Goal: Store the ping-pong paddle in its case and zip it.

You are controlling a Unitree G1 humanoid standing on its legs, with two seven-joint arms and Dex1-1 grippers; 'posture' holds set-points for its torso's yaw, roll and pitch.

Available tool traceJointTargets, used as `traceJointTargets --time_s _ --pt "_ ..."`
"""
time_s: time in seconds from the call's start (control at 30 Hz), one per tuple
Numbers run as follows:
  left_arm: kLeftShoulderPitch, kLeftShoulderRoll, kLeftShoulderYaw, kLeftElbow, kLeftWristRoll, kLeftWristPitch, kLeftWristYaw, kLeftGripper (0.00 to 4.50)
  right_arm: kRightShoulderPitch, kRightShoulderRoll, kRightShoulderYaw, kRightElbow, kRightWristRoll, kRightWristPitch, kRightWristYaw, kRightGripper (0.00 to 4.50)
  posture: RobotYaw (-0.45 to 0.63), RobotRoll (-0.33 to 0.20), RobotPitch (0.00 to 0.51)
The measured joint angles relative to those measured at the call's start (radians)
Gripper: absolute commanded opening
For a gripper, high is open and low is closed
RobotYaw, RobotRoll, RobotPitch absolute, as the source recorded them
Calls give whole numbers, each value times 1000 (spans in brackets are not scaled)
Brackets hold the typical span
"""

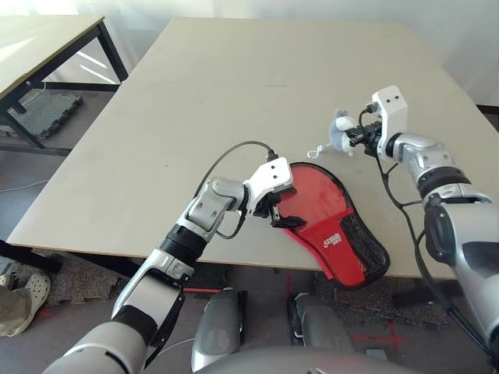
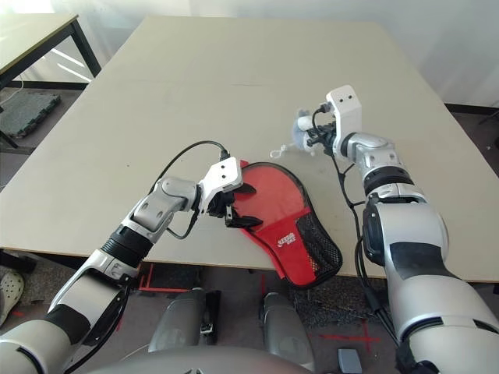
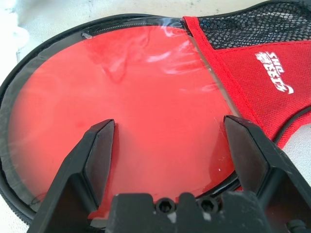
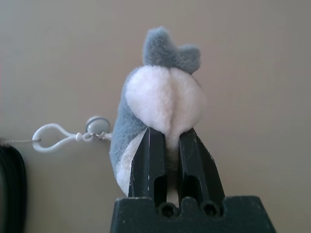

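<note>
The case (image 1: pixel 335 230) is lying red side up at the lower centre-right of the left eye frame, on the near edge of the surface (image 1: pixel 195 101), with its round end toward frame centre and its narrow mesh-pocketed end running down and to the right, partly overhanging the edge. Its long axis is slanting from upper left to lower right. Through the clear window in the left wrist view we are seeing a red round face filling the case, which we are taking to be the ping-pong paddle (image 3: pixel 136 111) already inside; the handle we cannot make out. The black zipper edge is running around the round end, and whether it is closed we cannot tell.

Our left hand (image 1: pixel 282 209) is resting at the round end's left rim, fingers spread wide with nothing between them, so it is the nearer one for the zipper.

Our right hand (image 1: pixel 352 139) is hovering well apart, at the upper right, clamped tight on a small grey-and-white plush charm (image 4: pixel 163 104) with a white clip (image 4: pixel 51 137).
</note>
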Motion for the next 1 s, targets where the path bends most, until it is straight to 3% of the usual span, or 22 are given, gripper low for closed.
traceJointTargets --time_s 0.33,0.7,1.0 --pt "-36 -25 -7 70 0 -36 -16 4500 177 -95 -52 -195 66 63 110 9 9 0 110" --pt "-81 -38 -7 155 2 -83 -33 4500 627 -239 -111 -857 263 461 271 9 -16 0 112" --pt "-98 -44 -7 189 4 -102 -34 4500 875 -355 -182 -1111 402 667 348 9 -22 0 113"
